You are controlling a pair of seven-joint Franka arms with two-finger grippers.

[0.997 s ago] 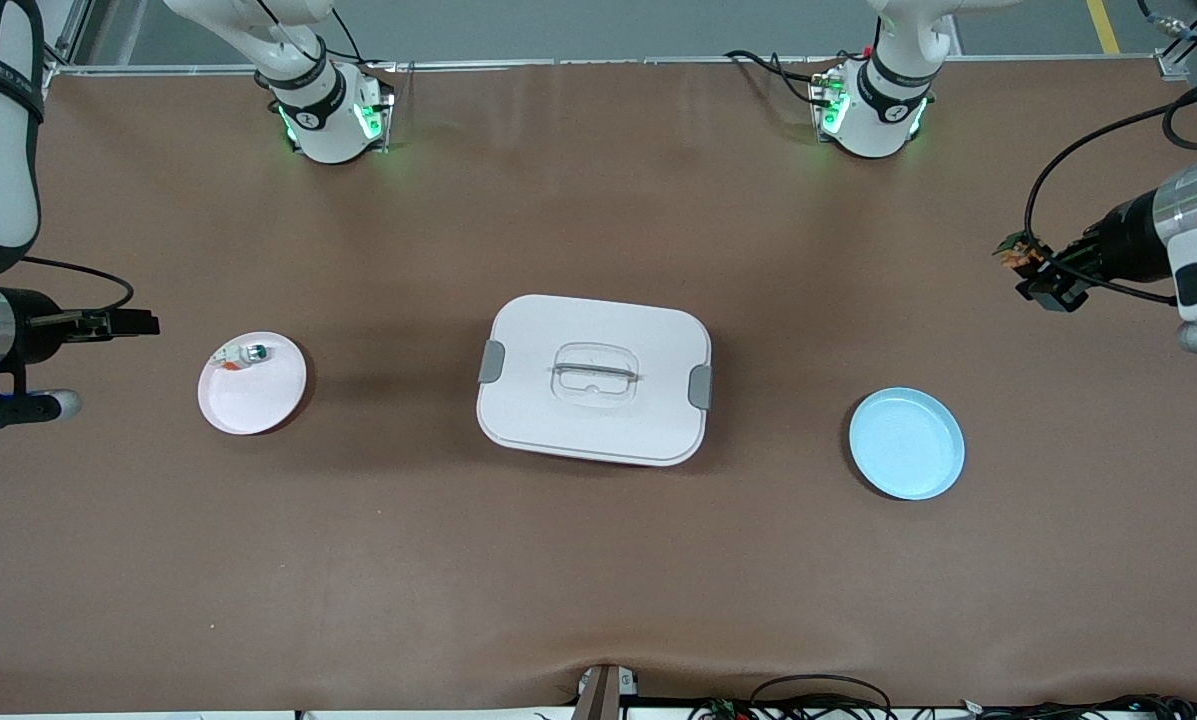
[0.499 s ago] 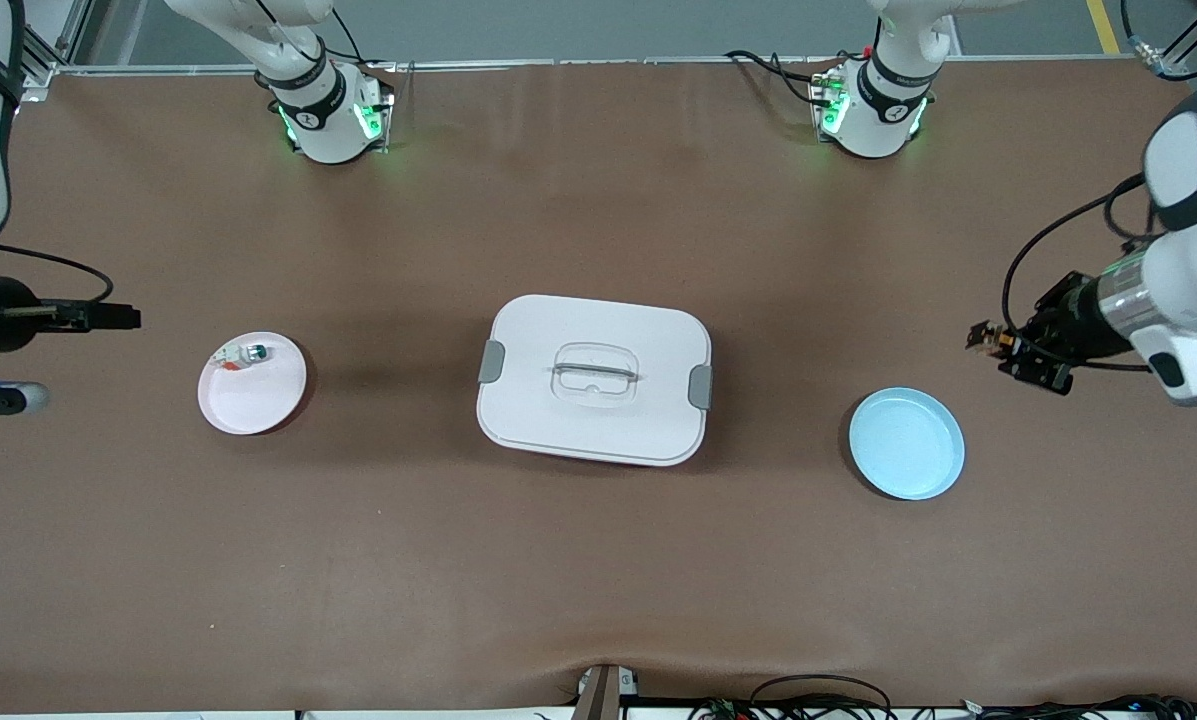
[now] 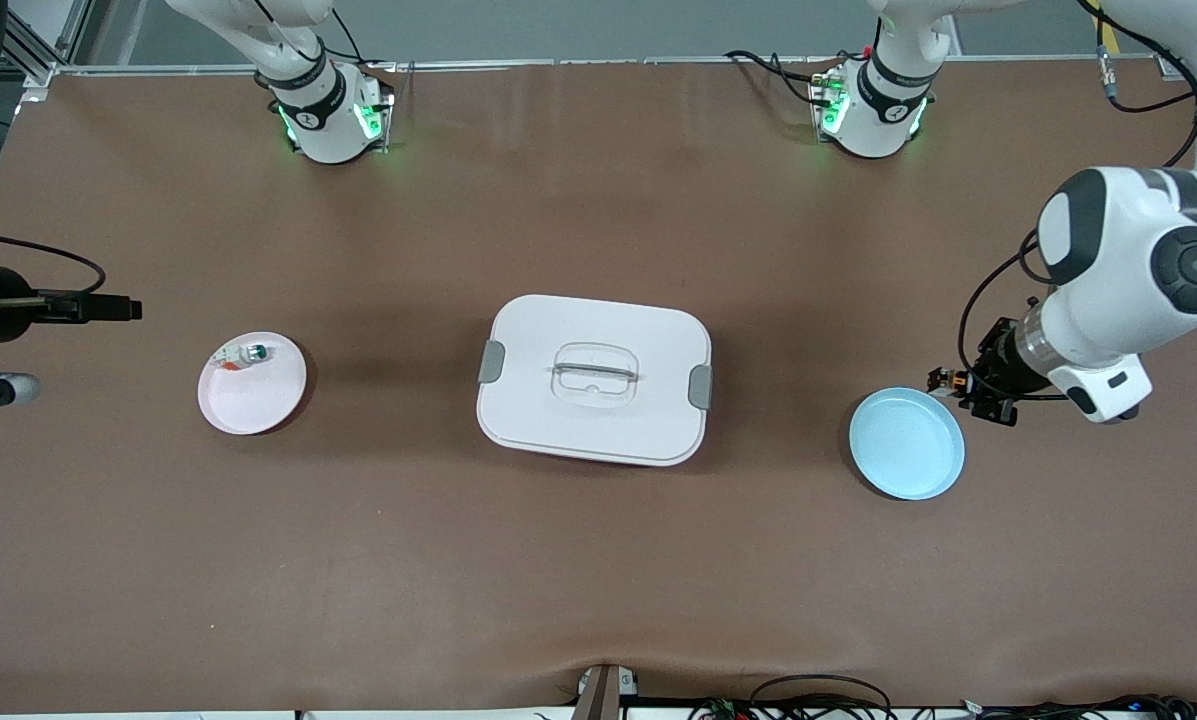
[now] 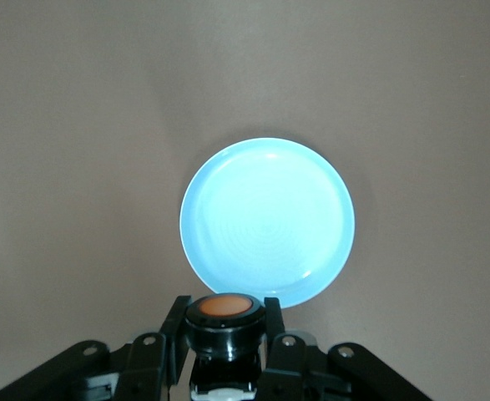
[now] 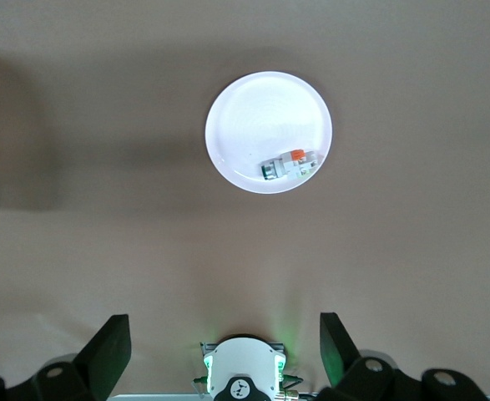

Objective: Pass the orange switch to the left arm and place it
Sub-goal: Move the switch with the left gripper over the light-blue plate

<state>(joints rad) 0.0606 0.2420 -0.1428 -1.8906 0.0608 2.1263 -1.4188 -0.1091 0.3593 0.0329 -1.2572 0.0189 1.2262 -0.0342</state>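
- Your switch (image 4: 224,311) sits pinched between the left gripper's (image 3: 961,386) fingers, orange face up in the left wrist view, so the handover looks done.
- It hangs just off the blue plate's (image 3: 908,455) rim, at the plate's edge toward the left arm's end of the table and slightly farther from the front camera; the left wrist view shows the plate (image 4: 266,219) just ahead of the fingertips.
- Judged from that, your coming move is a short carry over the plate, slightly toward the box (image 3: 594,379), which stays well apart at mid-table.
- Your right gripper (image 3: 108,308) waits with fingers spread, at the right arm's end near the pink plate (image 3: 258,400), which holds a small white-and-green part (image 5: 289,164).
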